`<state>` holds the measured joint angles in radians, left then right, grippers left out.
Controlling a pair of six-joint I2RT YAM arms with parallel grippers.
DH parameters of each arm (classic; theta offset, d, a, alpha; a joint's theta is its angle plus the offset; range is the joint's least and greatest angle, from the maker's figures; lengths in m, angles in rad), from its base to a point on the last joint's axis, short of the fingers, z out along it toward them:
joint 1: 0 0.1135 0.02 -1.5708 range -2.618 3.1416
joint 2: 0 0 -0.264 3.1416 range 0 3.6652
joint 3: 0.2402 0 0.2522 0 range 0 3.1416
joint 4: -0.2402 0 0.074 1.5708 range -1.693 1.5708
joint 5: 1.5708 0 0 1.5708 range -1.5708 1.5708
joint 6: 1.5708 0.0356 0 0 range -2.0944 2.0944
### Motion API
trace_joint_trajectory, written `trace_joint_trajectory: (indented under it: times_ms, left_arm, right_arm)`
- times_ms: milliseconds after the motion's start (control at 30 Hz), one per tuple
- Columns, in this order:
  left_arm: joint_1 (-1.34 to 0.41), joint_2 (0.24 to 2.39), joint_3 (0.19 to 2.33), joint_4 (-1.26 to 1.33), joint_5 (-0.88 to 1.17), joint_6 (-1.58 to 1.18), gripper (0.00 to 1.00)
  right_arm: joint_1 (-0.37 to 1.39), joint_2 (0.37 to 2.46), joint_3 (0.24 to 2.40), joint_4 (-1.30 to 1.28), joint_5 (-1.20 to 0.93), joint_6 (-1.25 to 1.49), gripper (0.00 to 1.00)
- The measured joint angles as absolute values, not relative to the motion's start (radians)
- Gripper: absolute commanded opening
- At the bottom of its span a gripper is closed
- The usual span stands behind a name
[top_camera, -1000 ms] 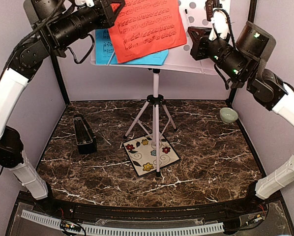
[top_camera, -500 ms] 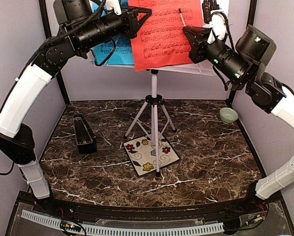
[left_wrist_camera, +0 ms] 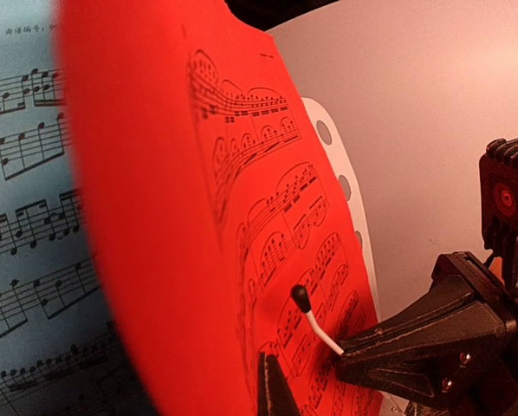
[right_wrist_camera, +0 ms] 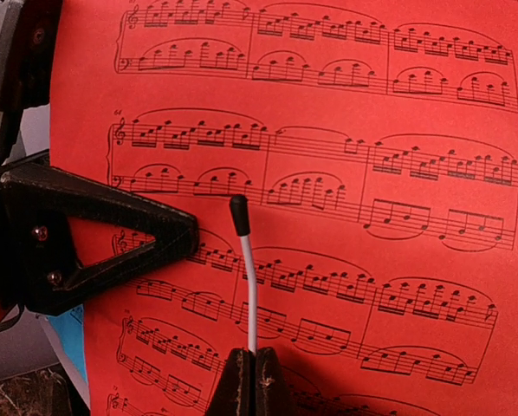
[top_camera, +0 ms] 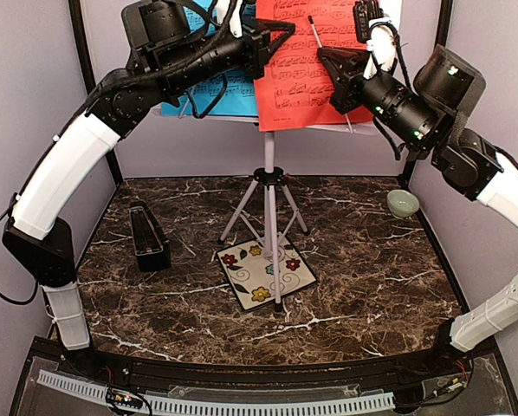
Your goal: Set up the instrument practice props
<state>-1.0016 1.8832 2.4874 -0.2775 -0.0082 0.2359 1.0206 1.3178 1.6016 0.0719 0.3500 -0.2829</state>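
Swung up and rightward within the last second, the left gripper (top_camera: 281, 36) now holds the red music sheet (top_camera: 307, 78) nearly upright before the white music stand (top_camera: 268, 152). 1 second ago the page was already held in the gripper, tilted and farther left. The gripper's fingers are clamped tight on the page's left edge.

The right gripper (top_camera: 326, 56), also fully closed, pinches a thin white rod (right_wrist_camera: 250, 277) with a black tip. The tip is pointed at the red page's face; whether it touches cannot be told. The blue music sheet (top_camera: 237, 102) rests on the desk behind the left arm, partly covered by the red page.

Below, the black metronome (top_camera: 148, 234) stands on the marble table (top_camera: 372, 277) left of the tripod, well apart from both arms. A floral tile (top_camera: 266, 273) lies at the tripod's foot and a green bowl (top_camera: 403, 203) sits near the right wall.

The risk, judged from here, is the 1-edge grip. The free side could sag or curl and miss the desk's ledge, dropping the page to the table on release. A hard push from the rod could crease the paper, dislodge the blue sheet or rock the light tripod.
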Motion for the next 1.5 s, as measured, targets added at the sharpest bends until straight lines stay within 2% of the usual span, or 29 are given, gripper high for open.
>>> trace_joint_trajectory:
  times_ms: [633, 867, 1133, 1400, 1500]
  left_arm:
    - [-1.001, 1.922, 2.537, -0.276, 0.072, 0.413, 0.02]
    - [-1.001, 1.927, 2.540, -0.256, 0.084, 0.454, 0.20]
    - [-1.001, 1.928, 2.549, -0.256, 0.083, 0.448, 0.30]
    - [-1.001, 1.828, 2.378, -0.230, 0.058, 0.385, 0.32]
    - [-1.001, 1.772, 2.284, -0.202, 0.044, 0.361, 0.27]
  right_arm:
    - [1.020, 1.317, 1.592, 0.085, 0.321, -0.280, 0.00]
    - [1.020, 1.325, 1.593, 0.098, 0.315, -0.276, 0.00]
    - [1.020, 1.326, 1.593, 0.105, 0.336, -0.273, 0.00]
    - [1.020, 1.326, 1.591, 0.112, 0.363, -0.271, 0.00]
    - [1.020, 1.326, 1.586, 0.122, 0.366, -0.271, 0.00]
